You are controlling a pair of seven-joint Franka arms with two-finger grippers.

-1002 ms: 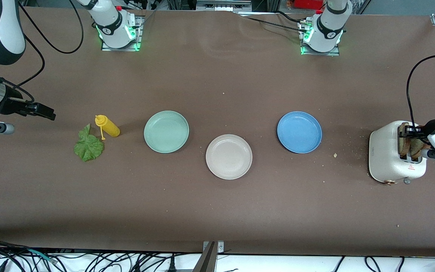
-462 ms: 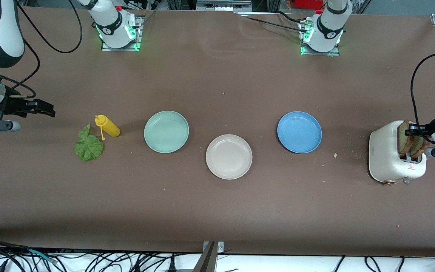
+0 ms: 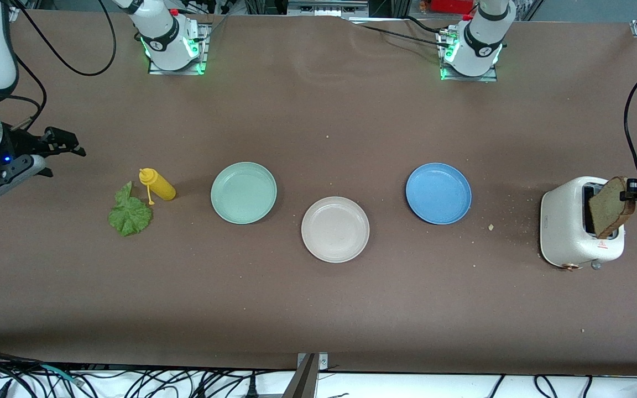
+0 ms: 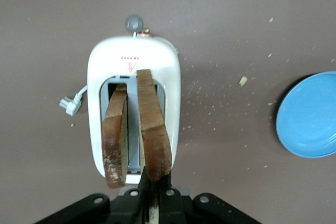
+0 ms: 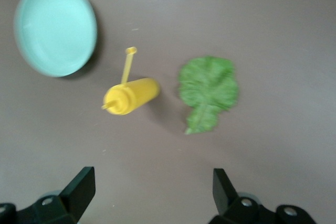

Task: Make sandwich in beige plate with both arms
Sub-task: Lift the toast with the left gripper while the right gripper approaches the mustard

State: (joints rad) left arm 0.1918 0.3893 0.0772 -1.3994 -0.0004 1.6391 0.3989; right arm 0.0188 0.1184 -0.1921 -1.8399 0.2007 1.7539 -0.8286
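The beige plate [image 3: 335,229] lies empty at the middle of the table. My left gripper [image 3: 630,195] [image 4: 156,195] is shut on the crust of a brown bread slice [image 3: 609,207] [image 4: 155,129], holding it tilted above the white toaster [image 3: 564,229] [image 4: 134,59]. A second slice [image 4: 115,140] stands in the toaster's slot. A green lettuce leaf [image 3: 129,213] [image 5: 208,90] lies flat toward the right arm's end. My right gripper [image 3: 72,146] [image 5: 152,182] hangs open over bare table beside the lettuce, holding nothing.
A yellow squeeze bottle [image 3: 157,185] [image 5: 130,96] lies next to the lettuce. A mint-green plate [image 3: 244,192] [image 5: 55,27] and a blue plate [image 3: 438,193] [image 4: 310,116] flank the beige one. Crumbs lie scattered between the blue plate and the toaster.
My left gripper closed on one slice and lifted it out of the toaster, drawing back toward the table's end. The right gripper sank and turned a good way near the lettuce.
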